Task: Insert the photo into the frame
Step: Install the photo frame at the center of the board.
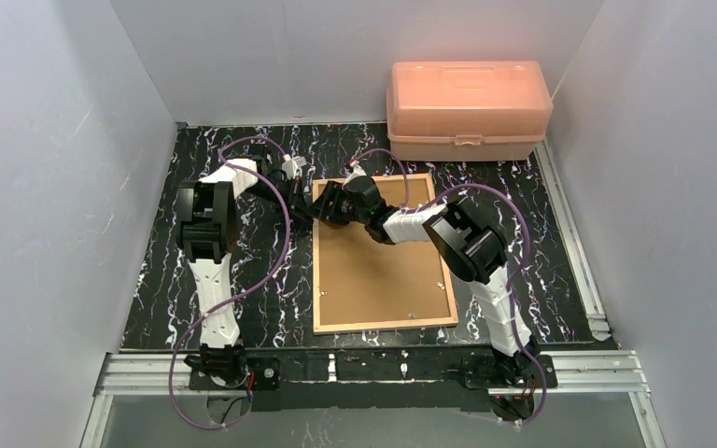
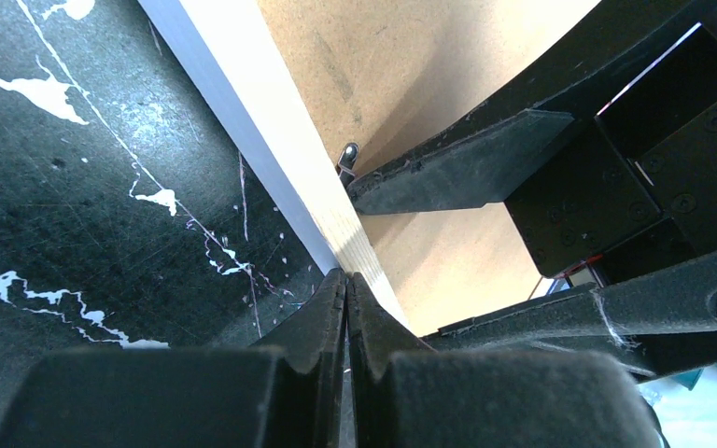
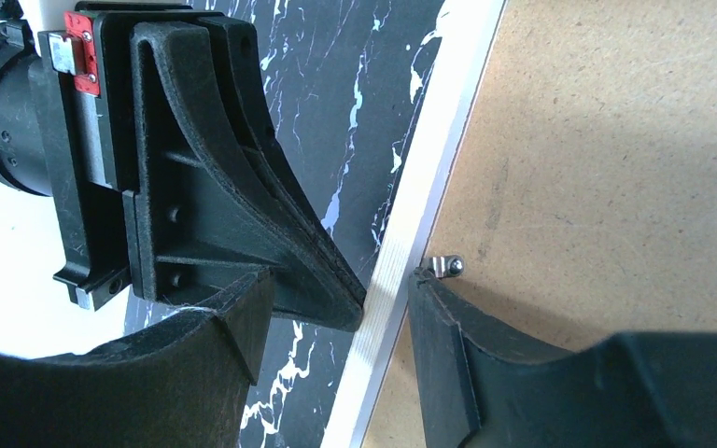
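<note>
The frame (image 1: 383,326) lies face down on the black marbled table, its light wood back up. The plain brown backing board (image 1: 383,271) sits inside it. The photo is hidden. My left gripper (image 1: 306,207) is shut and empty, its tips (image 2: 346,276) against the outside of the frame's left rail (image 2: 271,121). My right gripper (image 1: 327,203) is open and straddles that same rail (image 3: 411,224). Its inner finger (image 3: 448,355) rests on the backing board (image 3: 616,140), touching a small metal tab (image 3: 446,266). The left gripper's fingers (image 3: 243,205) show just outside the rail.
A translucent orange-pink plastic box (image 1: 467,107) stands at the back right, against the wall. White walls close in on the left, back and right. Aluminium rails run along the right side (image 1: 569,233) and the near edge (image 1: 364,369). Purple cables loop off both arms.
</note>
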`<state>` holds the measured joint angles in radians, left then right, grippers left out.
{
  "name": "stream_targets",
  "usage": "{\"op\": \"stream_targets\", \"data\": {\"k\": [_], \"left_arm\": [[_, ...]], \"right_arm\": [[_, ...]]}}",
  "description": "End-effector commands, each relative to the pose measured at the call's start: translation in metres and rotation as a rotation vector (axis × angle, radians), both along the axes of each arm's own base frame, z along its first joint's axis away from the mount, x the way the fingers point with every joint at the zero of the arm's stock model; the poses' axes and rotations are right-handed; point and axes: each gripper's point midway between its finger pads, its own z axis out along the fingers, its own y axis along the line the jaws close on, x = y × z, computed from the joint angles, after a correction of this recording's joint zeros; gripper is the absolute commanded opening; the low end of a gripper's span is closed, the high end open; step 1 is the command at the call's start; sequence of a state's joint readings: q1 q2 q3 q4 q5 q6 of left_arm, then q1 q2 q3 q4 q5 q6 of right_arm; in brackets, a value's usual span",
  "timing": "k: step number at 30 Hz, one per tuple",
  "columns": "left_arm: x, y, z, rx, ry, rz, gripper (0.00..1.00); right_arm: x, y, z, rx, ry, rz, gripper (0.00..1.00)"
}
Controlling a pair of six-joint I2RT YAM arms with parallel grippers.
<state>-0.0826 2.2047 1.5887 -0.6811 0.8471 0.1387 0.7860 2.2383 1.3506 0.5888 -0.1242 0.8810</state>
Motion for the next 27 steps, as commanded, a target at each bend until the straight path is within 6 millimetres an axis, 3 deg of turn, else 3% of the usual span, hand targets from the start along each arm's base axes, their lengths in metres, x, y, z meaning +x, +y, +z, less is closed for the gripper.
{"op": "stream_targets", "data": {"k": [1, 8, 11, 15, 17, 19, 22, 27], "left_arm": [[-0.007, -0.002, -0.004, 0.027, 0.007, -0.036, 0.0], [-0.008, -0.004, 0.0, 0.014, 0.014, -0.033, 0.0], [-0.008, 0.0, 0.011, 0.003, 0.005, -0.028, 0.0], [-0.007, 0.018, 0.036, -0.003, -0.028, -0.041, 0.16], [-0.01, 0.026, 0.047, 0.004, -0.054, -0.069, 0.25], [-0.017, 0.034, 0.055, 0.026, -0.084, -0.107, 0.29], [-0.036, 0.041, 0.055, 0.059, -0.119, -0.187, 0.31], [-0.082, 0.044, 0.038, 0.18, -0.175, -0.377, 0.31]], "right_arm": [[0.0, -0.002, -0.031, -0.072, 0.041, -0.011, 0.63], [-0.002, 0.007, -0.02, -0.044, 0.026, 0.038, 0.64], [-0.006, 0.012, 0.011, -0.004, -0.017, 0.086, 0.66], [-0.008, 0.0, 0.07, -0.014, -0.118, 0.114, 0.76], [-0.004, -0.02, 0.092, -0.041, -0.156, 0.09, 0.83], [0.0, -0.05, 0.105, -0.101, -0.186, 0.04, 0.87], [0.005, -0.11, 0.108, -0.213, -0.213, -0.068, 0.98], [0.002, -0.23, 0.094, -0.406, -0.181, -0.312, 0.99]]}}
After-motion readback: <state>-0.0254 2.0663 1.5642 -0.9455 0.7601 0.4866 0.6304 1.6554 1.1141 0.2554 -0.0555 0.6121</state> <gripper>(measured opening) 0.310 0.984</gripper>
